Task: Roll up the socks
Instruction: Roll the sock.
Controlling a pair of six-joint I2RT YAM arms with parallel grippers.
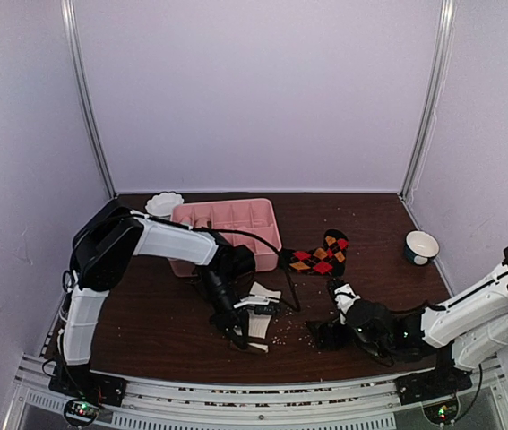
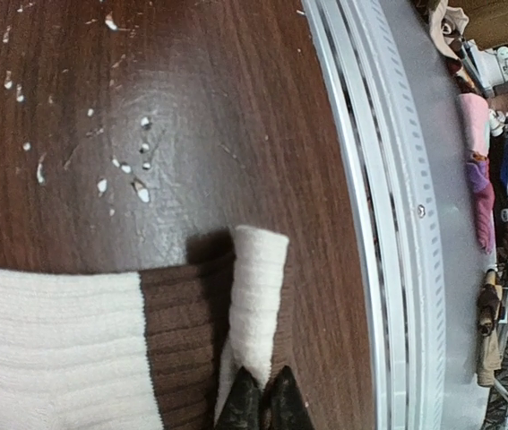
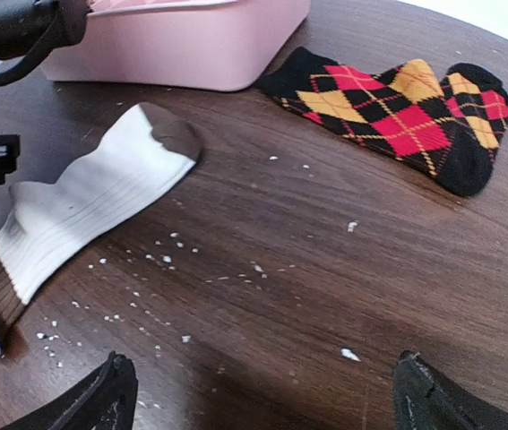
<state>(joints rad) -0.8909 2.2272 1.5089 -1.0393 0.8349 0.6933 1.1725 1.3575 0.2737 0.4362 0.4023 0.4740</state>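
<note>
We are seeing the left end effector [image 2: 258, 405] pinching shut on a folded-up edge of the cream-white sock [image 2: 56, 345], at its brown-banded end. That sock is lying flat on the desk [image 2: 191, 107], just in front of the pink compartment tray [image 1: 225, 218]. The right end effector [image 3: 262, 381] is hovering low with its fingers spread wide, gripping nothing, further in front of the tray and off to its right. The black argyle socks [image 3: 397, 107] are lying overlapped just beside the tray's right front corner, apart from both end effectors. We are also noting white crumbs [image 2: 137, 179] dotting the desk in front of the tray.
</note>
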